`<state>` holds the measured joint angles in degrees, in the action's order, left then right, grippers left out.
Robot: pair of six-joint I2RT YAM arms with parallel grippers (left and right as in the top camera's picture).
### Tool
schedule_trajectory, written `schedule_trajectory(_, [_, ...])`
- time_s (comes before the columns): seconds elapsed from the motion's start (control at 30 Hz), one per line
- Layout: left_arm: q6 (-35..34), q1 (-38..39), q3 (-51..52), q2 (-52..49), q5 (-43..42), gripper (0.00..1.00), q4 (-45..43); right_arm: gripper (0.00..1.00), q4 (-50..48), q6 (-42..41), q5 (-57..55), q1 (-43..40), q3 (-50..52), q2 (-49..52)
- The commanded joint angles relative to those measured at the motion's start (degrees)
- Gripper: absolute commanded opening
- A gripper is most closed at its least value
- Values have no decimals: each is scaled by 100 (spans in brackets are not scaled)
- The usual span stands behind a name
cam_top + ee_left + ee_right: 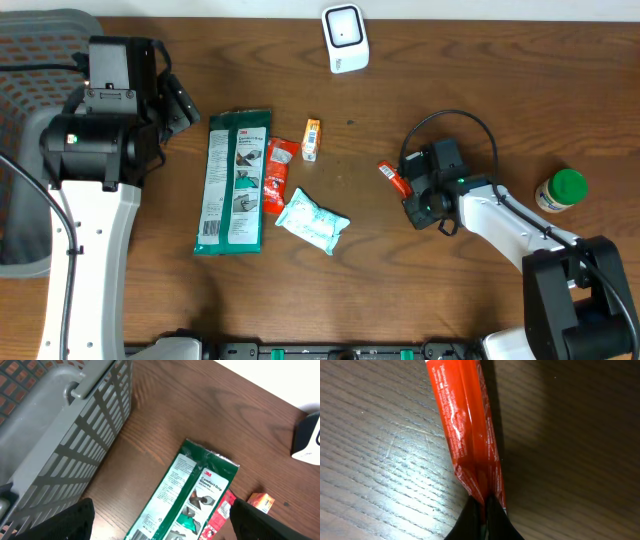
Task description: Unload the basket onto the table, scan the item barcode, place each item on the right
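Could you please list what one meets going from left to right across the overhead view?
From the left: grey basket → green glove packet → red packet → small orange box → white scanner → red sachet → green-lidded jar. The white pouch overlaps several, so it is omitted.

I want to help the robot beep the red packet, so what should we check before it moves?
1. Right hand pinched shut on the red packet: ok.
2. Grip strong enough to lift, since it holds only the packet's tip: cannot tell.
3. Barcode facing outward where it can be read: ok.
4. White scanner in place at the far side of the table, with bare wood between it and the packet: ok.
5. Left hand open and out of the way, over by the grey basket: ok.
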<state>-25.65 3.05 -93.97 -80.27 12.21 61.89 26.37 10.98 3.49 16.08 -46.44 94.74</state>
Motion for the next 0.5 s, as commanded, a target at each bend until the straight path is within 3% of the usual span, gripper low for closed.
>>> schedule_trajectory(0.0, [11, -26, -92, -20, 72, 87, 20, 1, 181, -31, 1082, 42, -55, 35])
schedule_trajectory(0.3, [11, -24, -92, -20, 72, 87, 17, 1, 127, -1047, 2918, 37, -330, -109])
schedule_trajectory(0.47, [11, -24, -92, -20, 72, 87, 17, 1, -177, -1862, 3117, 37, -323, -105])
